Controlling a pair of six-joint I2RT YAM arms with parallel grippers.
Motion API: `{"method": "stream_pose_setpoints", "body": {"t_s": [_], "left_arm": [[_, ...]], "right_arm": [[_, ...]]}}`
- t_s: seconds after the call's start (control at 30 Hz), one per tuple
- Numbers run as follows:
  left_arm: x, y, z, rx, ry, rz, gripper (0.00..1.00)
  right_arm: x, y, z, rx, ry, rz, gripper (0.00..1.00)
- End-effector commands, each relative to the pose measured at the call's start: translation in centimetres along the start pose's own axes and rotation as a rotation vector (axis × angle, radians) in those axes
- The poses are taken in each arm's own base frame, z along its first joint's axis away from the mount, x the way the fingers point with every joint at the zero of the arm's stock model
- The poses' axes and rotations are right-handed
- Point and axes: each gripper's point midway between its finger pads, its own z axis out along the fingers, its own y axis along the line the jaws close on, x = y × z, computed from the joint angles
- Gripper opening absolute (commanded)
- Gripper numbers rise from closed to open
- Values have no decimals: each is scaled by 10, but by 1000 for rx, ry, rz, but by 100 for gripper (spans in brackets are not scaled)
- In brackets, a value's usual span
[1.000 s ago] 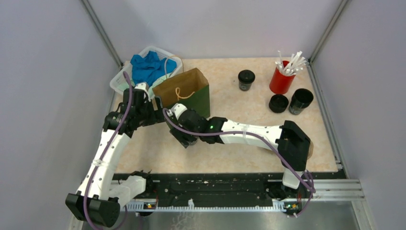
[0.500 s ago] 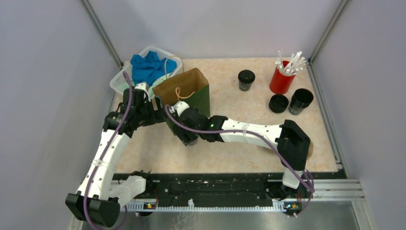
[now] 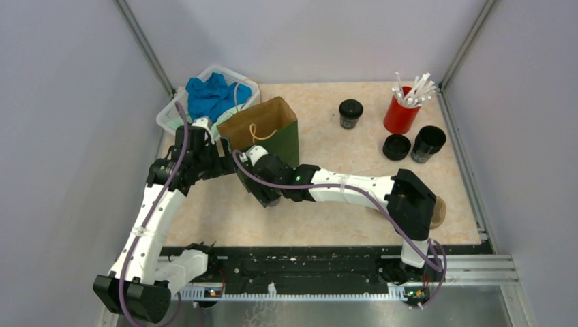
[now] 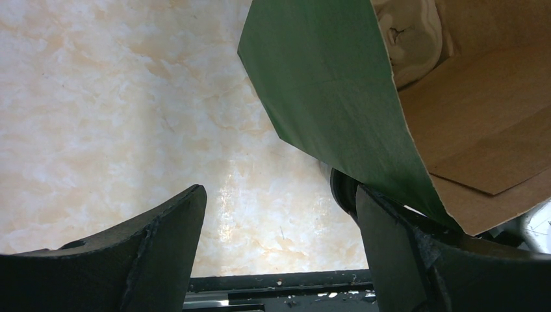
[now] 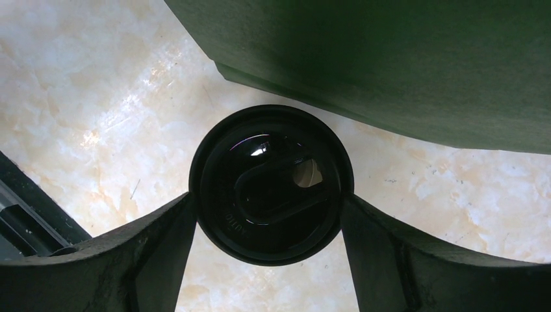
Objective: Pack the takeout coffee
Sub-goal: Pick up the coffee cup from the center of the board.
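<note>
The right gripper [image 5: 269,198] is clamped on a black lidded cup [image 5: 271,170], with a finger pressed to each side of the rim. The cup is at the foot of the paper bag [image 5: 390,58], on the bag's near side. The bag's green wall overhangs the cup in the right wrist view, and whether the two touch cannot be told. Whether the cup rests on the table [image 3: 225,221] or hangs just above it cannot be told either.

The left gripper [image 4: 279,195] is at the bag's left edge with its jaws wide apart. The lower edge of the green wall runs down to the inner face of one finger, and marble, the cup's dark rim and the black rail show between the fingers.

The bag stands open, its brown inside facing up. A basket [image 3: 167,116] of blue cloth [image 3: 211,95] crowds its back-left corner. Open tabletop runs from the bag's near-left side to the black rail at the near edge.

A second lidded cup [image 3: 350,114] stands well apart at the back. Further right is a red cup [image 3: 399,119] of white sticks [image 3: 414,88]. Just in front of it are a taller black cup [image 3: 428,143] and a low black piece [image 3: 397,146] (cup or lid, the top view does not settle it).
</note>
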Motion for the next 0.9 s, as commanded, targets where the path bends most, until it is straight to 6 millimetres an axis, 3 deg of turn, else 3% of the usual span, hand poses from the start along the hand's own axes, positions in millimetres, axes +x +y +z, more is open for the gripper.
{"method": "stream_pose_setpoints", "body": {"t_s": [0.0, 0.17, 0.3, 0.43, 0.87], "left_arm": [[-15, -5, -6, 19, -64, 13, 92], [-14, -4, -6, 15, -62, 14, 92], [-13, -4, -8, 15, -62, 14, 92], [-16, -3, -10, 17, -86, 13, 92], [-16, -1, -8, 6, -91, 22, 92]], "right_arm": [[-14, -4, 2, 18, -24, 15, 79], [-11, -7, 5, 39, -14, 10, 77], [-13, -7, 4, 41, -14, -3, 83], [-16, -7, 0, 38, 10, 1, 80], [4, -1, 4, 25, 164, -23, 76]]}}
